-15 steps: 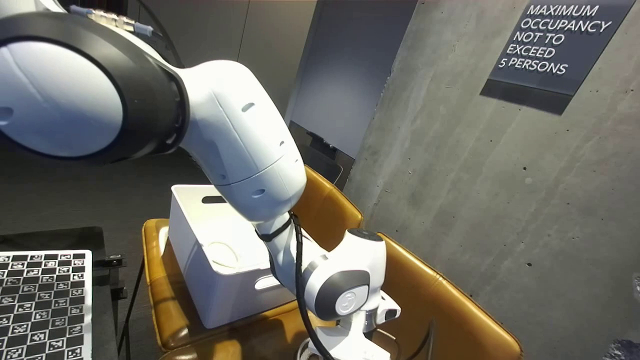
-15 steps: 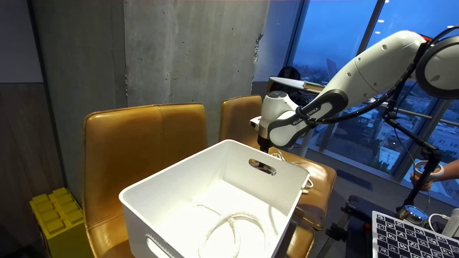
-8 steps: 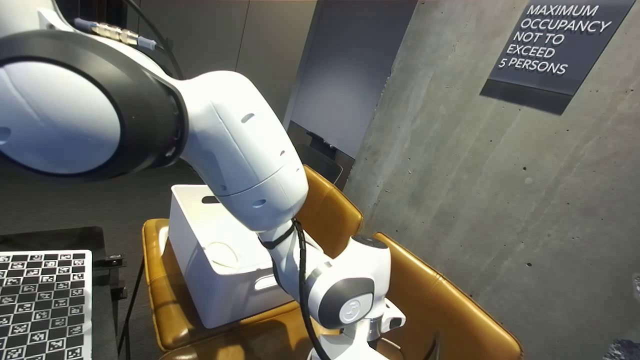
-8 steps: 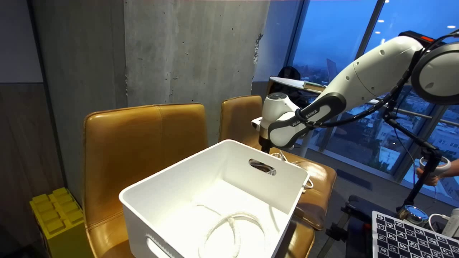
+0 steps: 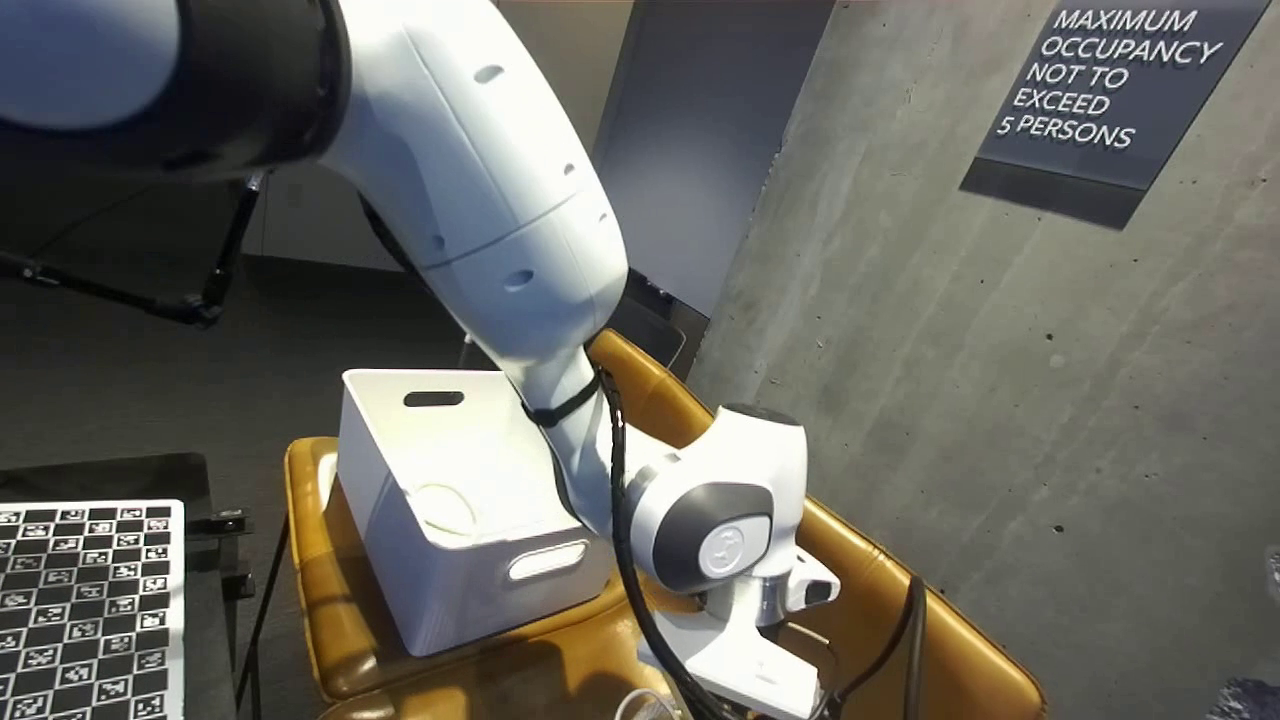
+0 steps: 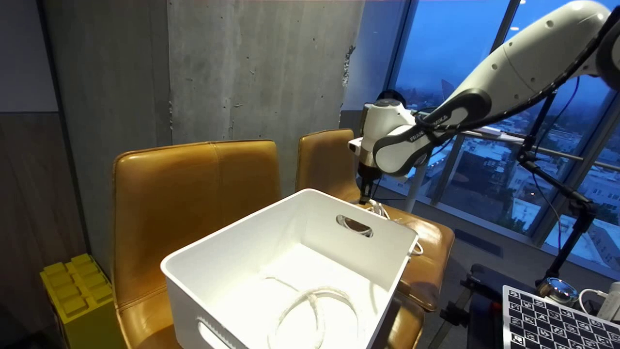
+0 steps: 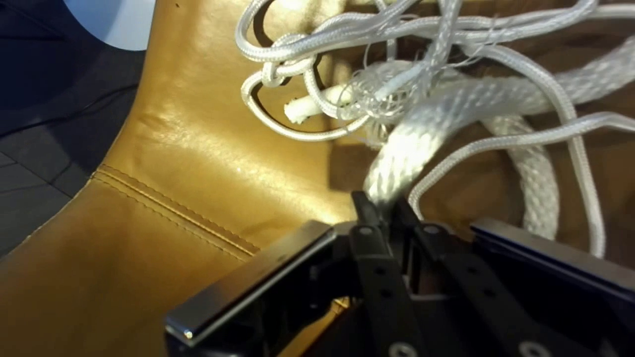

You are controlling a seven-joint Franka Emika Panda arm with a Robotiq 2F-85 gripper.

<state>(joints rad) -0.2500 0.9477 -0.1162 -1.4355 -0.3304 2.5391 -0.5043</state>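
In the wrist view, the gripper (image 7: 386,210) pinches the thick rope (image 7: 414,136), which leads toward one o'clock. The arm (image 6: 508,77) has risen, so this hold seems firm. Beyond, at twelve, thin cords (image 7: 342,39) lie on the chair (image 7: 198,134).

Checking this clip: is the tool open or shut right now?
Shut on the thick rope: in the wrist view, the fingertips of the tool stand close together with the rope between them.
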